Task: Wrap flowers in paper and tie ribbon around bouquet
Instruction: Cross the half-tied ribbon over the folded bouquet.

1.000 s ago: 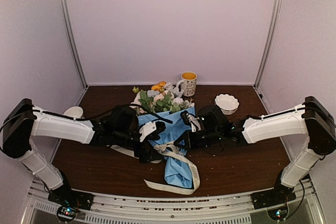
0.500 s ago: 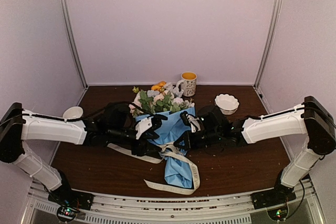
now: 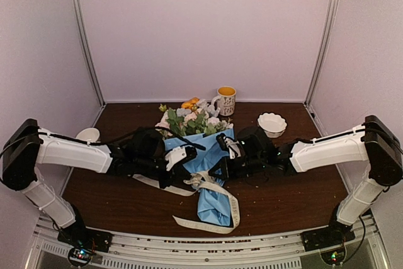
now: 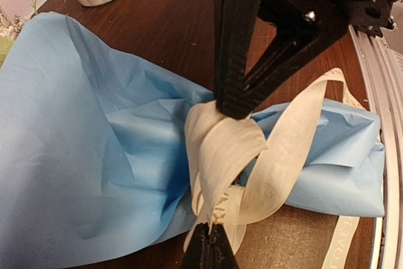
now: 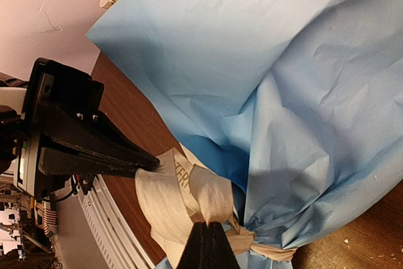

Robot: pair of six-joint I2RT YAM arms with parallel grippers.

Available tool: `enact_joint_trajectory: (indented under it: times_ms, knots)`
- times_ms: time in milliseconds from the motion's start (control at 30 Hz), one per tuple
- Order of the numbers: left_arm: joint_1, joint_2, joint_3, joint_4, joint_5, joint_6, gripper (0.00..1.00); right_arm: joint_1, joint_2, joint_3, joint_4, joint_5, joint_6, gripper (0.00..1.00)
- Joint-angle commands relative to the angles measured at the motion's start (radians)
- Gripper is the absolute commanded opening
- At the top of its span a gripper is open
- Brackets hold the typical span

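The bouquet (image 3: 200, 146) lies across the table's middle, with the flowers (image 3: 189, 120) at its far end and the light blue paper (image 3: 213, 203) narrowing toward me. The cream ribbon (image 3: 214, 188) is knotted around the paper's neck, and its tail loops on the wood. My left gripper (image 4: 212, 232) is shut on a ribbon (image 4: 223, 149) loop. My right gripper (image 5: 210, 230) is shut on the other ribbon (image 5: 165, 201) loop, facing the left gripper (image 5: 146, 163) across the knot. The paper (image 4: 75, 155) bulges wide behind the knot, and the paper (image 5: 289, 67) fills the right wrist view.
A mug (image 3: 226, 100) with an orange inside stands behind the flowers. A white fluted bowl (image 3: 272, 124) sits at the back right, and a small white bowl (image 3: 88, 134) at the left behind my left arm. The metal rail (image 3: 208, 253) runs along the near edge.
My left gripper was open; it drew left a little, came back to the knot and closed on the ribbon loop. My right gripper has stayed shut on the ribbon.
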Motion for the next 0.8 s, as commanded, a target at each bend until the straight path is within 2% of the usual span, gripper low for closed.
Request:
enact_joint_trajectory:
  times_ms: [0,333,767]
  knots:
    - [0.008,0.015,-0.009,0.033,-0.026,-0.020,0.00,-0.004,-0.011,-0.011,0.004,0.006,-0.003,0.00]
    - [0.013,0.056,-0.016,-0.065,-0.057,-0.020,0.00,-0.014,-0.037,-0.035,0.020,0.008,0.002,0.00]
    - [0.013,0.083,-0.055,-0.057,-0.055,-0.047,0.00,-0.016,-0.086,-0.066,0.080,-0.022,0.003,0.00]
